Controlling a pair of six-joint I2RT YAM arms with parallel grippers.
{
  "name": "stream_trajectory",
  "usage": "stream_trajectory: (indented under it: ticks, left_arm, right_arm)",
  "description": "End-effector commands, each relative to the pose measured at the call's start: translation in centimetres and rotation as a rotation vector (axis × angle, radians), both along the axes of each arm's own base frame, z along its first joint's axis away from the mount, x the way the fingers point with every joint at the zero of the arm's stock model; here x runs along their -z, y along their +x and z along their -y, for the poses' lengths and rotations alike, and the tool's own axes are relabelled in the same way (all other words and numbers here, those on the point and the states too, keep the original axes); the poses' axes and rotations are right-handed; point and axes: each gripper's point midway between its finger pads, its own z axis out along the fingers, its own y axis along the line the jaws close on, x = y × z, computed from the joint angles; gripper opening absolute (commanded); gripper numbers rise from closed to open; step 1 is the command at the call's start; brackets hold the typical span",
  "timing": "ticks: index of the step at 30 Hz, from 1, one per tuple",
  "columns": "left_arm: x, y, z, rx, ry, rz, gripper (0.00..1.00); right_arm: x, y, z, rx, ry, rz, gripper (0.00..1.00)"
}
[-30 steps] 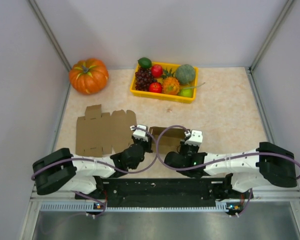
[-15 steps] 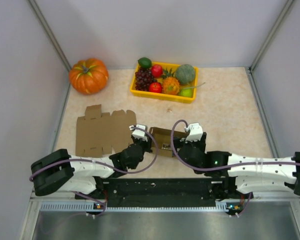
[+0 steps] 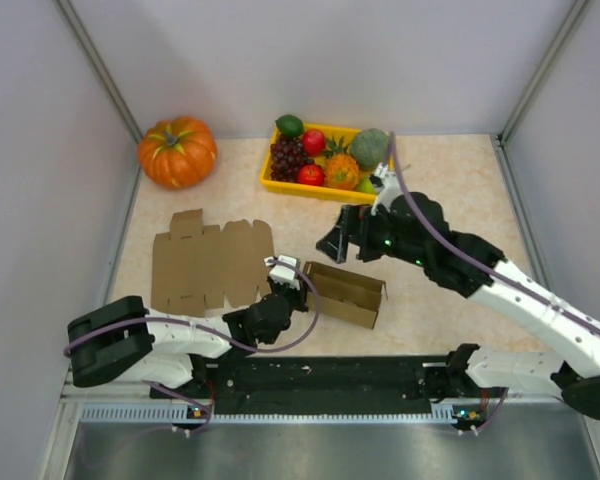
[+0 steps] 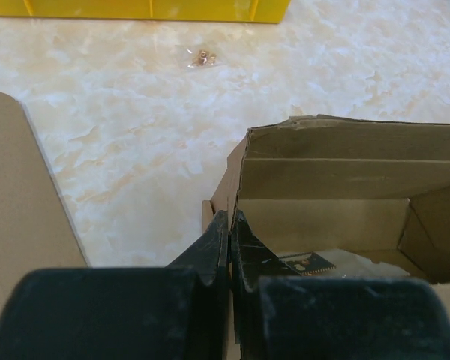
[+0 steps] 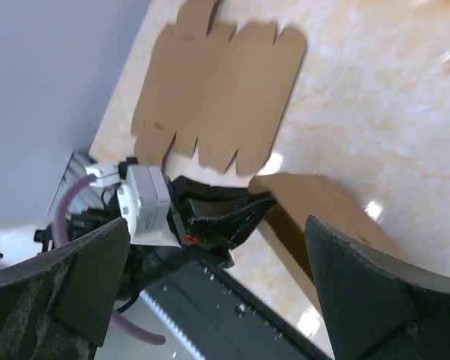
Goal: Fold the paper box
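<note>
A pale marbled bench [image 3: 460,200] lies between grey walls, with a pumpkin [image 3: 177,151] at its far left and a yellow tray [image 3: 327,189] of fruit at the back. A dark printed slip [image 4: 307,262] inside the paper box [image 3: 346,293] is too blurred to read. A second ago the right arm [image 3: 480,268] lay low beside the box with its jaws closed. Now it is raised toward the tray, the right jaws spread wide and holding nothing, well apart from the box. The box has slid slightly nearer the bench's front edge and sits open-topped near the middle. The left arm [image 3: 180,335] stays low, the left jaws still pinched tight on the box's left end wall. A flat cardboard blank [image 3: 208,263] lies to the left.
</note>
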Motion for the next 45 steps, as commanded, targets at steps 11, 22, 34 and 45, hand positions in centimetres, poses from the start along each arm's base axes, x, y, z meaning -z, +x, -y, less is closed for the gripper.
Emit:
stream_trajectory:
  ticks: [11, 22, 34, 45]
  left_arm:
    - [1.7, -1.2, -0.8, -0.012, -0.028, -0.025, 0.0]
    - [1.8, -4.0, -2.7, 0.026, -0.125, -0.129, 0.46]
    - [-5.2, -13.4, -7.1, 0.336, -0.348, -0.44, 0.45]
    - [-9.3, -5.6, -4.4, 0.162, -0.193, -0.343, 0.73]
  right_arm:
    - [9.3, -0.2, -4.1, -0.137, 0.276, -0.389, 0.85]
    - [14.4, -1.9, -4.6, -0.153, 0.258, -0.341, 0.52]
    - [17.8, -5.2, -7.3, -0.258, 0.093, -0.278, 0.72]
    - [23.1, -5.7, -4.9, -0.226, -0.02, -0.335, 0.68]
